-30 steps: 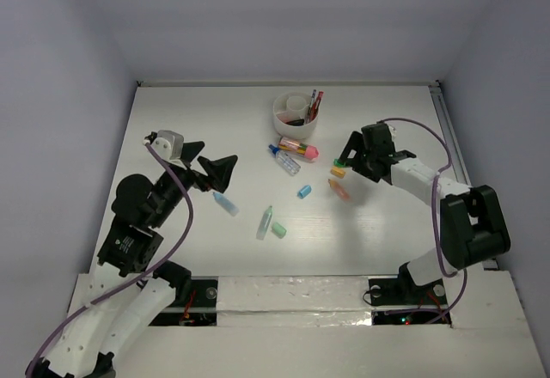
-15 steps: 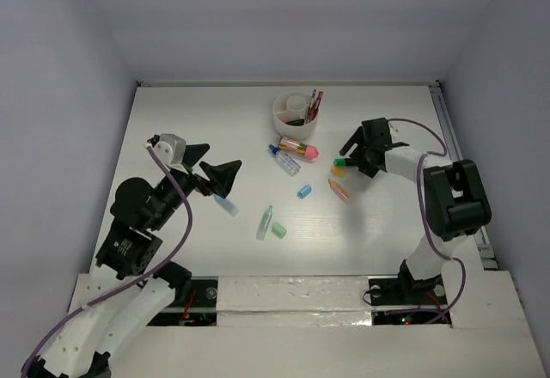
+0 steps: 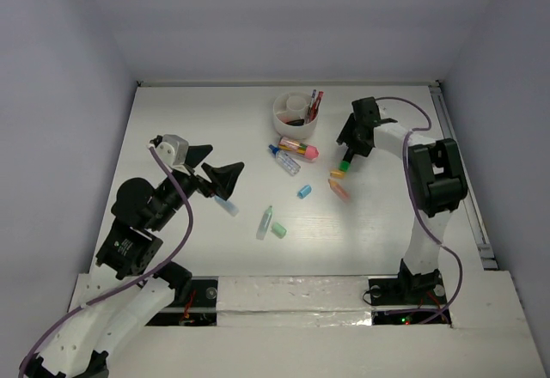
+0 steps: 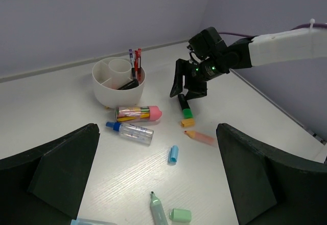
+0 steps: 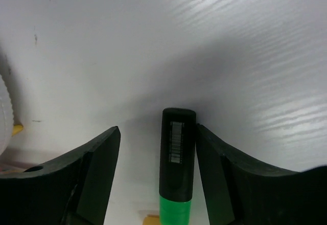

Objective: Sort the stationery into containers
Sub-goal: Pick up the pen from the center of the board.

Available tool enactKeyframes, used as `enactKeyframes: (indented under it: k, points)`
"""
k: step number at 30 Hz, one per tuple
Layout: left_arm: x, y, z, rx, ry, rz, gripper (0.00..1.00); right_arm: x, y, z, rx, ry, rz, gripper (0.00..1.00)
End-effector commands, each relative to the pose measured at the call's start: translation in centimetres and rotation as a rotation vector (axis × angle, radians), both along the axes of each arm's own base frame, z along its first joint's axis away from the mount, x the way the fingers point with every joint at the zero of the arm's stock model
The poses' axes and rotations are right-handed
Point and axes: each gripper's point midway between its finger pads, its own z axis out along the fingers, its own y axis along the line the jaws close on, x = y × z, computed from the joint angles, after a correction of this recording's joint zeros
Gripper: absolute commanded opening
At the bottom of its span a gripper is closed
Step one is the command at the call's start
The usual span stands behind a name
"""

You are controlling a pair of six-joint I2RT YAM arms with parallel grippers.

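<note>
The white cup [image 4: 109, 91] stands at the far side of the table [image 3: 172, 120]. Inside it, thin walls divide the space around a round inner tube [image 4: 119, 65]. In the compartment to the right of this tube, as my left wrist camera sees it, the red pens [image 4: 137, 63] stand upright together with a thinner dark-blue pen [image 4: 131, 57], and their tops rise above the rim. In the near compartment a black piece [image 4: 127, 85] lies slanted. I can see nothing in the inner tube itself. Just in front of the cup, on the table, lie a clear case with a pink cap [image 4: 137, 113] and a clear pen with a blue cap [image 4: 130, 132]. My right pincer [image 5: 157, 133] is low over the table, to the right of the cup. Its fingers stand partly apart on both sides of the black marker with a green end [image 5: 178, 153]. One finger is right at the marker's side and the other has a gap, so the marker is not gripped. My left pincer [image 4: 156, 133] hangs well apart from the cup, spread wide and holding nothing.
</note>
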Motion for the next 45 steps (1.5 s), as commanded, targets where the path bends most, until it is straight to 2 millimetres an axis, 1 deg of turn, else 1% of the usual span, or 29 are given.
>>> enactKeyframes:
  k: [1,2,6,7,8,9,10,15,21,22,23,24,25,27,28,29,30,31,32,33,35,36,37,39,40,41,42,43,45]
  points:
    - [-0.4,-0.3,2.5,-0.033,-0.06,-0.02,0.99,-1.8,-1.3,-2.2,-0.125,0.163,0.109,0.65]
    - [-0.4,-0.3,2.5,-0.032,-0.061,-0.019,0.99,-1.4,-1.3,-1.8,-0.132,0.163,0.121,0.65]
    - [-0.4,-0.3,2.5,-0.032,-0.061,-0.017,0.99,-1.7,-1.8,-1.8,-0.174,0.187,0.155,0.58]
    - [-0.4,-0.3,2.5,-0.032,-0.061,-0.017,0.99,-2.0,-1.9,-1.9,-0.185,0.206,0.173,0.53]
    - [-0.4,-0.3,2.4,-0.032,-0.059,-0.017,0.99,-2.2,-1.9,-2.3,-0.19,0.224,0.185,0.52]
    - [-0.4,-0.3,2.4,-0.031,-0.06,-0.017,0.99,-1.9,-1.7,-2.2,-0.188,0.224,0.203,0.49]
    - [-0.4,-0.3,2.5,-0.032,-0.061,-0.017,0.99,-2.5,-1.7,-2.5,-0.192,0.256,0.227,0.48]
    - [-0.4,-0.2,2.5,-0.034,-0.062,-0.017,0.99,-2.9,-1.8,-3.4,-0.227,0.302,0.267,0.47]
    - [-0.4,-0.3,2.4,-0.032,-0.058,-0.017,0.99,-2.0,-1.8,-3.6,-0.248,0.326,0.285,0.45]
    - [-0.3,-0.3,2.4,-0.032,-0.057,-0.016,0.99,-2.1,-1.9,-3.9,-0.255,0.341,0.289,0.42]
    - [-0.3,-0.3,2.3,-0.031,-0.056,-0.014,0.99,-1.8,-1.9,-3.7,-0.258,0.337,0.289,0.38]
    - [-0.3,-0.3,2.3,-0.031,-0.056,-0.014,0.99,-1.8,-1.5,-3.8,-0.261,0.336,0.298,0.33]
    - [-0.3,-0.2,2.3,-0.03,-0.057,-0.013,0.99,-1.7,-1.6,-3.7,-0.264,0.329,0.294,0.25]
    - [-0.2,-0.3,2.3,-0.029,-0.056,-0.013,0.99,-1.3,-1.5,-3.3,-0.264,0.306,0.282,0.17]
    - [-0.1,-0.3,2.2,-0.027,-0.052,-0.013,0.99,-0.5,-1.3,-2.9,-0.253,0.266,0.272,0.11]
    - [-0.1,-0.4,2.0,-0.026,-0.047,-0.014,0.99,0.0,-1.0,-1.9,-0.241,0.228,0.267,0.08]
    - [0.0,-0.4,2.0,-0.025,-0.045,-0.014,0.99,0.2,-0.8,-1.6,-0.229,0.208,0.267,0.07]
    - [0.1,-0.5,1.8,-0.023,-0.039,-0.014,0.99,1.3,0.0,-0.8,-0.196,0.145,0.269,0.06]
    - [0.2,-0.5,1.6,-0.019,-0.035,-0.013,0.99,1.9,0.3,0.0,-0.18,0.106,0.268,0.03]
    - [0.3,-0.6,1.6,-0.017,-0.032,-0.011,0.99,2.5,0.6,1.8,-0.166,0.048,0.263,0.02]
    - [0.6,-0.6,1.3,-0.013,-0.024,-0.007,0.99,3.8,1.1,3.9,-0.142,-0.059,0.249,0.01]
    - [0.7,-0.6,1.2,-0.011,-0.022,-0.003,0.99,4.3,1.3,6.4,-0.131,-0.13,0.244,0.01]
    - [0.8,-0.6,1.1,-0.009,-0.018,0.004,0.99,4.9,1.5,7.6,-0.117,-0.194,0.239,0.01]
    - [1.1,-0.5,0.7,-0.003,-0.009,0.013,0.99,5.1,2.8,10.5,-0.088,-0.291,0.254,0.0]
    - [1.3,-0.5,0.5,0.001,-0.004,0.02,0.99,5.4,3.3,13.3,-0.059,-0.382,0.254,0.0]
    - [1.5,-0.6,0.3,0.005,0.004,0.024,0.99,5.3,4.3,14.9,-0.044,-0.432,0.271,0.0]
    - [1.7,-0.6,0.1,0.01,0.01,0.029,0.99,5.0,5.7,16.1,-0.031,-0.472,0.296,0.0]
    - [1.9,-0.5,-0.1,0.015,0.016,0.038,0.99,5.2,6.6,19.0,-0.026,-0.564,0.302,0.0]
    - [2.5,-0.7,-0.7,0.028,0.036,0.044,0.99,4.9,8.3,21.0,-0.028,-0.644,0.322,0.0]
